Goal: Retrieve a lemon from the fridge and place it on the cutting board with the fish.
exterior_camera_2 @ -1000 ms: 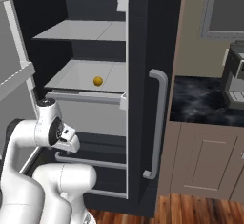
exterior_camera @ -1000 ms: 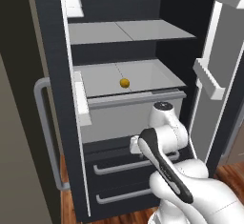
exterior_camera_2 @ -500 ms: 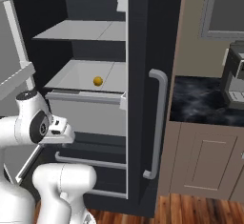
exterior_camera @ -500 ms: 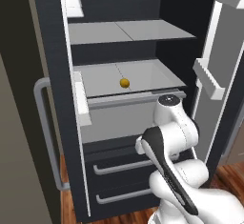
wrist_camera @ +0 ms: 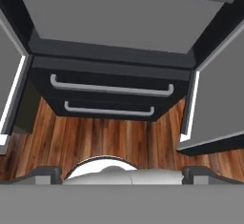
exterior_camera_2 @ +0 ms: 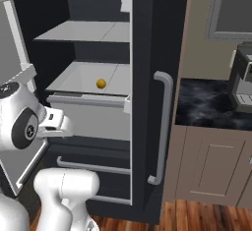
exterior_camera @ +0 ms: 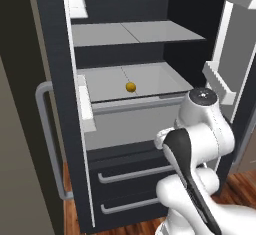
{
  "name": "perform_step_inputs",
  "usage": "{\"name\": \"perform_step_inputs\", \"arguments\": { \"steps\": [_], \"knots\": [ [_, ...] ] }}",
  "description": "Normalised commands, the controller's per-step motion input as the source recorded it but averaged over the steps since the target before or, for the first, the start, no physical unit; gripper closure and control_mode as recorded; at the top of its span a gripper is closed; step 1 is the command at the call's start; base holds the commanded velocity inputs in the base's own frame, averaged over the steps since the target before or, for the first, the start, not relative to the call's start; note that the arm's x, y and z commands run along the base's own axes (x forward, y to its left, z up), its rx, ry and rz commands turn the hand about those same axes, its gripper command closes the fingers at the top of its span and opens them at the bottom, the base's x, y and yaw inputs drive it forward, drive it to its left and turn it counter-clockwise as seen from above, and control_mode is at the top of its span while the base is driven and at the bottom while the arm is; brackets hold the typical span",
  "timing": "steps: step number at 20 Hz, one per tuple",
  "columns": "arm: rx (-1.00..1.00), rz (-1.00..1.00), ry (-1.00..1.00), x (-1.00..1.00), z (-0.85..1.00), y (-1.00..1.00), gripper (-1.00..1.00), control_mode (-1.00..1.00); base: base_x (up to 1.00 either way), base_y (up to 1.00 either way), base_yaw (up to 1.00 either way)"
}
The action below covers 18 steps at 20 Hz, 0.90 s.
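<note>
The lemon (exterior_camera: 130, 86) is a small yellow-orange ball lying alone on the grey lower shelf of the open fridge (exterior_camera: 52, 54); the right base view shows the lemon (exterior_camera_2: 101, 83) on the same shelf inside the fridge (exterior_camera_2: 152, 43). My gripper (wrist_camera: 122, 172) is open, its two dark tips spread far apart with nothing between them. It hangs in front of the fridge, below shelf level, facing the two lower drawers (wrist_camera: 112, 90). The cutting board and the fish are out of view.
Both fridge doors stand open, the left door (exterior_camera: 47, 129) with its grey bar handle and the right door (exterior_camera: 225, 79) with white bins. A coffee machine (exterior_camera_2: 241, 82) sits on the dark counter (exterior_camera_2: 206, 107) right of the fridge. Wood floor (wrist_camera: 119, 137) lies below.
My arm has swung: its upper joint rose and moved right in the left base view, left in the right base view. The lemon has stayed put and the gripper stays open.
</note>
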Motion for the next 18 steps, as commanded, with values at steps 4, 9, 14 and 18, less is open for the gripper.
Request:
{"name": "perform_step_inputs", "arguments": {
  "steps": [4,9,14,18],
  "knots": [
    [0.25,0.0,-0.01,-0.01,0.03,-0.53,-1.0,-1.0,0.0,0.0,0.0],
    [0.11,0.0,-0.05,-0.02,0.0,-0.17,-1.0,-1.0,0.0,0.0,0.0],
    [0.0,0.0,0.0,0.02,0.0,0.15,-1.0,-1.0,0.0,0.0,0.0],
    [0.0,-0.01,0.0,0.14,0.0,0.37,-1.0,-1.0,0.0,0.0,0.0]
  ]
}}
